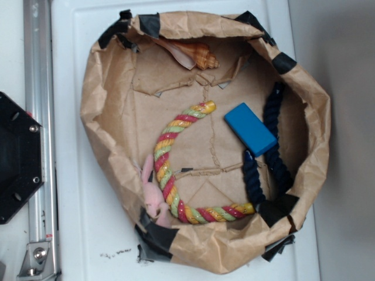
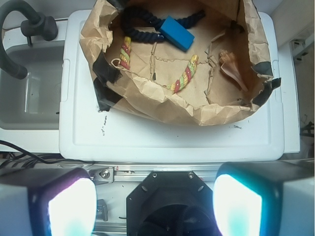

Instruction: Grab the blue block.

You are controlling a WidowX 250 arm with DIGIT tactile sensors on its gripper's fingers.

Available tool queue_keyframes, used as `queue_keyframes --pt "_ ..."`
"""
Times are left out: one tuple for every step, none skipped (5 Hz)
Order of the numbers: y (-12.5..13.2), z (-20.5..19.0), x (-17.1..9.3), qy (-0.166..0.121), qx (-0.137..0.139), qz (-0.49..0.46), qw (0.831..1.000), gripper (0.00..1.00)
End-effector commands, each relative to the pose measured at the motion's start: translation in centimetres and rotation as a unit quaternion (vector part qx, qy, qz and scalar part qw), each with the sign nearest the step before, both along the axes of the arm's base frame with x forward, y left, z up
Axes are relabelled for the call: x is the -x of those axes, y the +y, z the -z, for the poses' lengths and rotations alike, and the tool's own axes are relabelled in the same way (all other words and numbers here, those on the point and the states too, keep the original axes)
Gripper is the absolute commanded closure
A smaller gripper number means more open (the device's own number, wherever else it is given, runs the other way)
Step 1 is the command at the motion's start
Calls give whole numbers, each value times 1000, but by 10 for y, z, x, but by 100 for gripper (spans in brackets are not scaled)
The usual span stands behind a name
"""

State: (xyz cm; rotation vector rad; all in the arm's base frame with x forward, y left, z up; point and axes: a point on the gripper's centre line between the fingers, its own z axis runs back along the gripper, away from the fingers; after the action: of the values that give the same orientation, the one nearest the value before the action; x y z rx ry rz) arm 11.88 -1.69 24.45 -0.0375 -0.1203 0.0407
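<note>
The blue block (image 1: 250, 129) lies flat inside a brown paper bag (image 1: 105, 88), right of centre, resting against a dark navy rope (image 1: 275, 146). In the wrist view the blue block (image 2: 176, 32) sits at the far side of the bag (image 2: 162, 96). My gripper (image 2: 155, 204) is far back from it, above the robot's black base, with its two glowing fingers (image 2: 71, 206) wide apart and nothing between them. The gripper does not show in the exterior view.
A multicoloured rope (image 1: 173, 164) curves across the bag's floor, with a pink toy (image 1: 153, 202) at its lower end and a shell (image 1: 199, 54) at the back. The bag stands on a white lid (image 2: 167, 137). A black base plate (image 1: 17, 158) and metal rail (image 1: 38, 140) lie left.
</note>
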Motion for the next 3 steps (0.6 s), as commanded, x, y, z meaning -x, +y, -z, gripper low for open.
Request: queue_keyframes --pt "0 0 0 0 0 0 1000 0" --pt "11 30 -50 -34 -123 69 990 0" --pt "25 55 -100 -30 -155 168 973 0"
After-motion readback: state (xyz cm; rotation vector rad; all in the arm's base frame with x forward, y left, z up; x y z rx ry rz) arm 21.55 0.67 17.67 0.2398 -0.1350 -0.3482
